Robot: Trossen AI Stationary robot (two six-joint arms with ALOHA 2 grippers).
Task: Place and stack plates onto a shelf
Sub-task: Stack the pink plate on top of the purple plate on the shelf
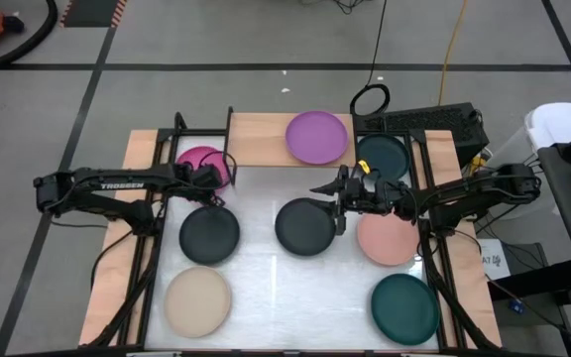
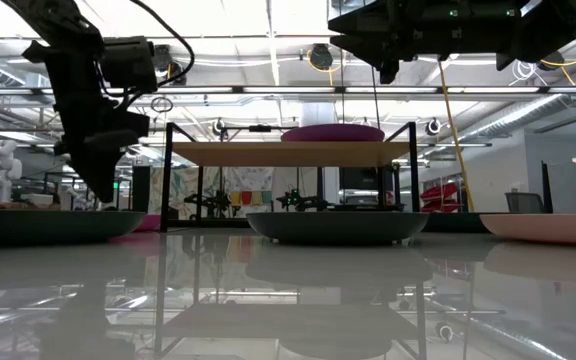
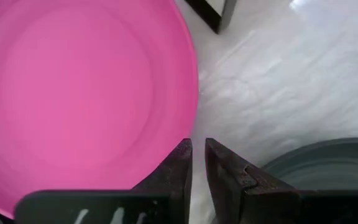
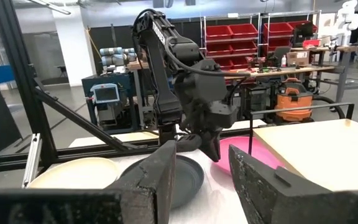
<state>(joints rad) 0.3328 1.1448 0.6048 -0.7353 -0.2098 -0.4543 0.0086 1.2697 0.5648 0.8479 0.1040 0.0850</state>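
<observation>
White table top (image 1: 266,288) is covered with plates; the purple plate (image 1: 316,137) is placed on the shelf (image 1: 261,139). Left gripper (image 1: 213,177), fingers nearly closed, is held over the hot pink plate (image 1: 198,159). Right gripper (image 1: 333,198) is kept open above a charcoal plate (image 1: 303,226).

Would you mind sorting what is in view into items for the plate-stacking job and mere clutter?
Job: purple plate on the shelf; hot pink plate; two charcoal plates; salmon plate; beige plate; two teal plates.
Clutter: keyboard; cable loop.
</observation>
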